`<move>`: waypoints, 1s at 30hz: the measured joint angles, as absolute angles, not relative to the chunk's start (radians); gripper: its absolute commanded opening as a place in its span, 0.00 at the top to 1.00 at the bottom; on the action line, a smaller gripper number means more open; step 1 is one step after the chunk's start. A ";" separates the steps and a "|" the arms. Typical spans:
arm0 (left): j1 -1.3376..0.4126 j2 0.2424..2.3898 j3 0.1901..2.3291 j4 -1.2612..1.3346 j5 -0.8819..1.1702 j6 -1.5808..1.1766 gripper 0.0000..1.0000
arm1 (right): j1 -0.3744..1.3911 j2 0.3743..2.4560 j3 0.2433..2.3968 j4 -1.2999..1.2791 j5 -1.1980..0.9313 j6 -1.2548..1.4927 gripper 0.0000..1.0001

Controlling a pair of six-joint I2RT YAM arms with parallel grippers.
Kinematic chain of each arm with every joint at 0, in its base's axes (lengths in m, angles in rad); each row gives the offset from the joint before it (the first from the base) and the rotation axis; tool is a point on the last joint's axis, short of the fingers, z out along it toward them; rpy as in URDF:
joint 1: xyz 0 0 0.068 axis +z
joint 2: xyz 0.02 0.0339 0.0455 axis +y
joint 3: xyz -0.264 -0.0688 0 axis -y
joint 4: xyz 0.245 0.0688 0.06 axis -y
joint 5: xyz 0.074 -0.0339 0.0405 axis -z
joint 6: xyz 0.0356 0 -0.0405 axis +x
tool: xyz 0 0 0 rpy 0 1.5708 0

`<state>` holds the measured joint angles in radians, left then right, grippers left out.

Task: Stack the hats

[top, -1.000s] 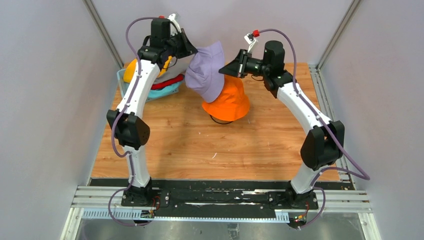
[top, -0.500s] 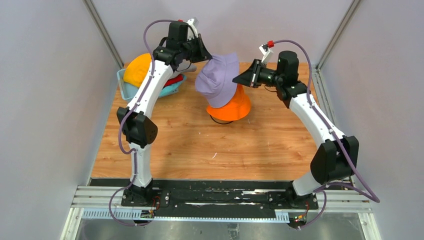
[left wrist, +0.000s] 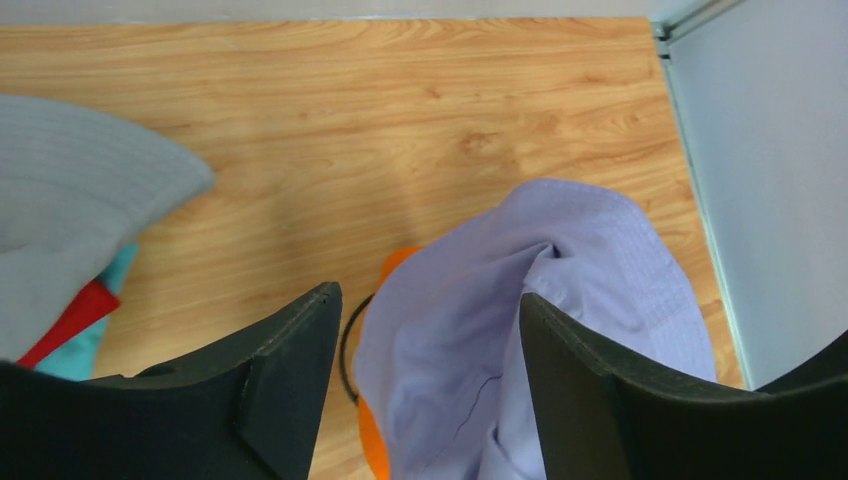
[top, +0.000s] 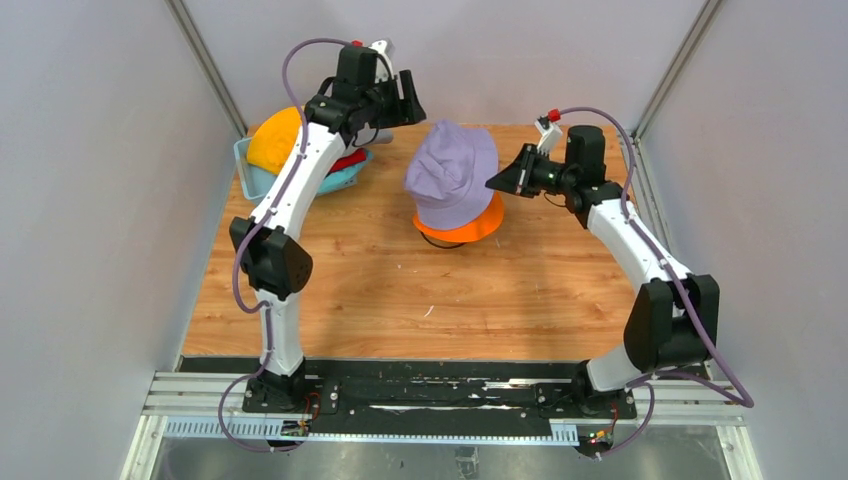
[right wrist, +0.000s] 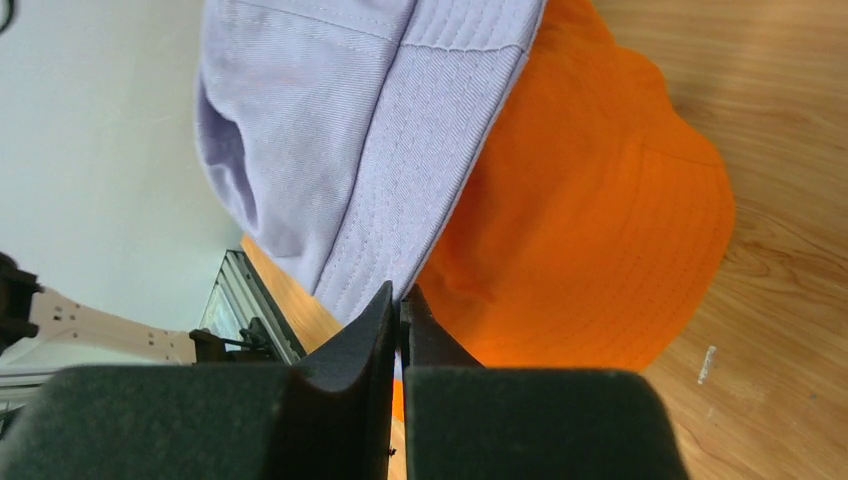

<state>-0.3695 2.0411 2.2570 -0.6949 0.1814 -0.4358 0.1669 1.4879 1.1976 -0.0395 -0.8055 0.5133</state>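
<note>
A lavender hat (top: 452,175) lies over the orange hat (top: 482,223) at the middle back of the table, covering most of it. My right gripper (top: 495,182) is at the lavender hat's right side, shut on its brim (right wrist: 400,292), with the orange hat (right wrist: 600,230) just beneath. My left gripper (top: 412,100) is up behind and left of the stack, open, holding nothing. In the left wrist view its fingers (left wrist: 300,350) stand wide apart above the lavender hat (left wrist: 580,280). A black wire ring of the stand (left wrist: 346,340) peeks out under the orange brim.
A light blue basket (top: 246,172) at the back left holds a yellow hat (top: 275,138), a red hat (top: 347,160) and a teal hat (top: 345,178). A grey hat (left wrist: 80,190) lies over them in the left wrist view. Side walls are close.
My left gripper has opened and let go of the lavender hat, which has dropped over the orange hat. My right gripper moved down and right, still shut on the brim.
</note>
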 measured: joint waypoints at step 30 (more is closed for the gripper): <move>-0.369 1.795 1.878 -0.556 -0.001 -0.363 0.27 | 0.093 1.679 1.128 -0.060 -0.765 0.407 1.00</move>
